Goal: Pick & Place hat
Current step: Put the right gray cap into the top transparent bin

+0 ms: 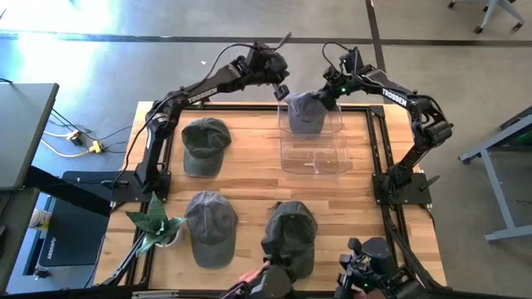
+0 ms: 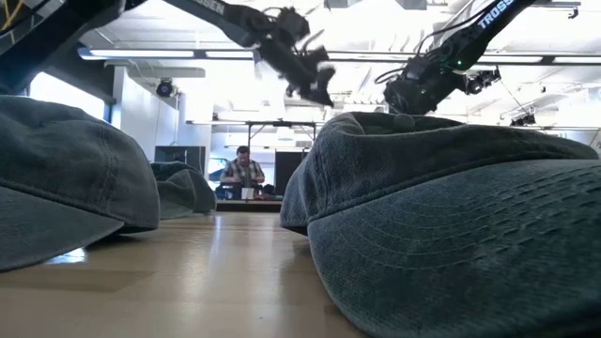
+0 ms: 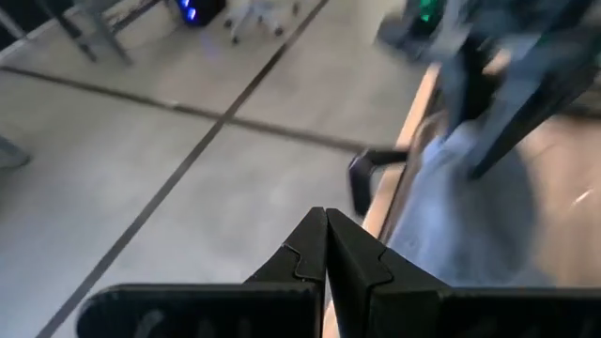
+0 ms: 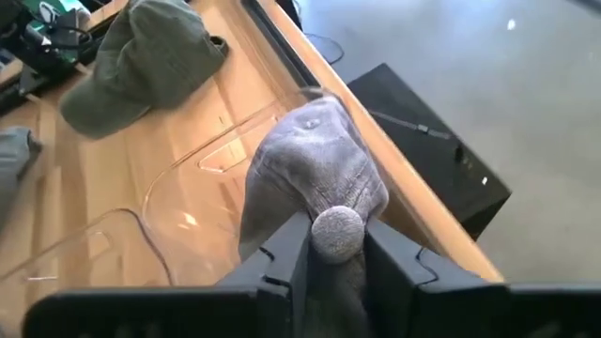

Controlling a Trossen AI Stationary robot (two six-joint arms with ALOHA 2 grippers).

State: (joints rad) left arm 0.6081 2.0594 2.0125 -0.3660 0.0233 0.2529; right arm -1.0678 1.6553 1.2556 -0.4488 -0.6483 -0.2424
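Hats lie across the wooden table (image 1: 249, 178): nearest the front edge, one dark green cap (image 1: 293, 237) at centre-right and another (image 1: 211, 226) to its left, beside a small potted plant (image 1: 156, 223). Farther back on the left lies a third cap (image 1: 204, 144). At the far edge stands a clear plastic bin (image 1: 316, 148), and over its rear part the right gripper (image 4: 336, 246) pinches the grey hat (image 4: 315, 164) by its fabric, a round bump caught between the fingers. Just beside it, the left gripper (image 3: 326, 246) hangs above the table's far edge, fingers pressed together, holding nothing.
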